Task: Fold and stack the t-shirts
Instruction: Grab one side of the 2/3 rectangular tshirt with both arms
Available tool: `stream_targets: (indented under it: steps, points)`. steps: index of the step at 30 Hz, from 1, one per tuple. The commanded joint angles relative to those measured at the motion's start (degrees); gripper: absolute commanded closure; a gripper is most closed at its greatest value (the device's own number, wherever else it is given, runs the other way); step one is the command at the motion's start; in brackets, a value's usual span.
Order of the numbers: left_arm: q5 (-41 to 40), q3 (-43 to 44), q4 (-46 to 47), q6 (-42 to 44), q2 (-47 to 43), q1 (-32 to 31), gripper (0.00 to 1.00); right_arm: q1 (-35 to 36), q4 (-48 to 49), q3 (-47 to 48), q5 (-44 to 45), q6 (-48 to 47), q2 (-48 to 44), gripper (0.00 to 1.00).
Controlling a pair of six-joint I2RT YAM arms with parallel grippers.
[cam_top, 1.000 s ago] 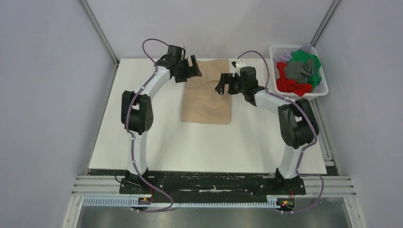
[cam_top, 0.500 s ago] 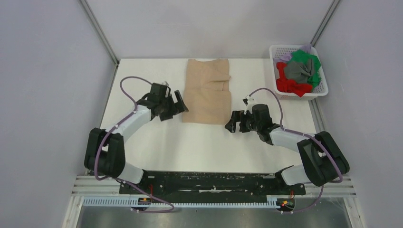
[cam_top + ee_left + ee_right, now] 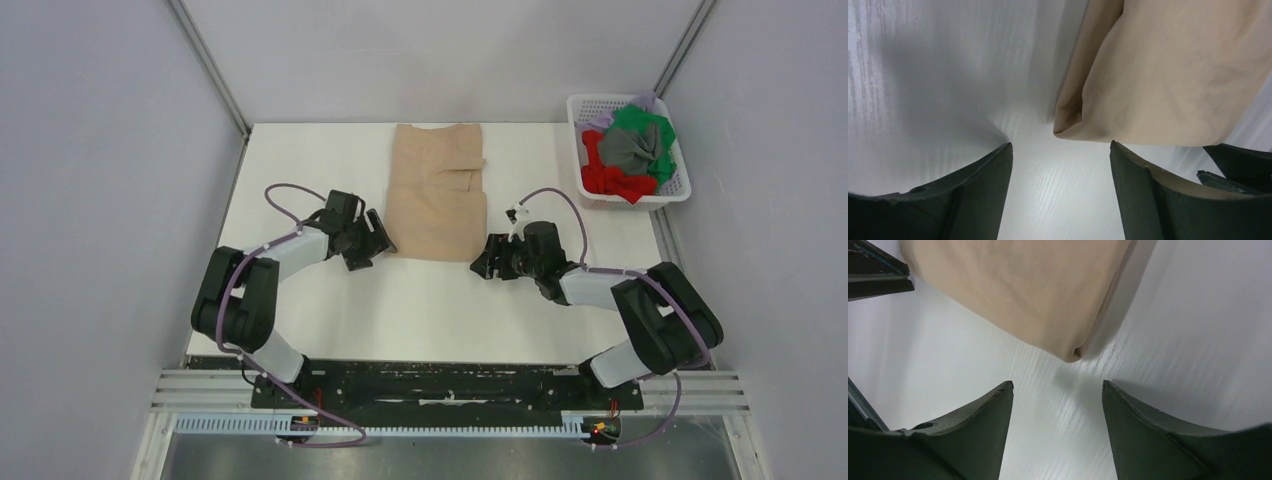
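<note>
A beige t-shirt [image 3: 437, 190] lies folded into a long rectangle at the middle back of the table. My left gripper [image 3: 381, 243] is open and empty, low over the table just off the shirt's near left corner [image 3: 1068, 127]. My right gripper [image 3: 479, 267] is open and empty, low just off the near right corner [image 3: 1073, 352]. Neither gripper touches the cloth. Red [image 3: 605, 180], green [image 3: 645, 125], grey [image 3: 628, 148] and lavender [image 3: 600, 120] t-shirts lie crumpled in the basket.
A white plastic mesh basket [image 3: 680, 190] stands at the back right corner of the white table [image 3: 440, 310]. Grey walls and metal frame posts surround the table. A black rail runs along the near edge.
Both arms pulled back from the far end of the shirt to its near corners, then moved slightly closer to those corners. The shirt's far end now lies flat and uncovered.
</note>
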Motion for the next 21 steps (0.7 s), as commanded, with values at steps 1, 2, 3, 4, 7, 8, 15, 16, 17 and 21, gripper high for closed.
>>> stream_targets:
  steps: [1, 2, 3, 4, 7, 8, 15, 16, 17, 21]
  points:
    - [2.18, 2.48, 3.54, -2.34, 3.63, -0.35, 0.25, 0.38, 2.75, 1.35, -0.19, 0.67, 2.17, 0.34]
    - [2.35, 2.68, 3.75, -2.43, 4.52, -0.32, 0.27, 0.32, 2.87, 1.51, -0.21, 0.69, 2.68, 0.36]
    - [2.4, 2.97, 3.92, -2.43, 5.25, -0.34, 0.28, 0.34, 2.99, 1.64, -0.13, 0.66, 3.25, 0.37]
    - [2.63, 3.14, 4.06, -2.52, 6.22, -0.34, 0.31, 0.37, 3.11, 1.8, -0.08, 0.68, 3.69, 0.38]
    - [3.61, 3.86, 4.43, -2.47, 8.37, -0.34, 0.45, 0.45, 3.12, 2.67, -0.34, 0.74, 5.65, 0.44]
    - [4.07, 3.83, 4.82, -2.44, 8.89, -0.39, 0.48, 0.45, 3.35, 2.87, -0.75, 0.81, 6.28, 0.48]
    - [5.09, 3.64, 7.11, -2.59, 12.31, -0.52, 0.82, 0.46, 4.02, 4.17, -1.02, 0.56, 9.68, 0.65]
    - [4.85, 3.87, 6.67, -2.52, 12.62, -0.52, 0.88, 0.42, 4.02, 4.32, -0.98, 0.57, 10.11, 0.68]
    - [4.58, 4.2, 5.9, -2.44, 12.96, -0.52, 0.97, 0.46, 3.93, 4.61, -1.05, 0.49, 10.54, 0.72]
    - [4.12, 4.16, 4.78, -2.1, 12.31, -0.52, 0.98, 0.47, 5.39, 4.63, -1.04, 0.41, 11.79, 0.86]
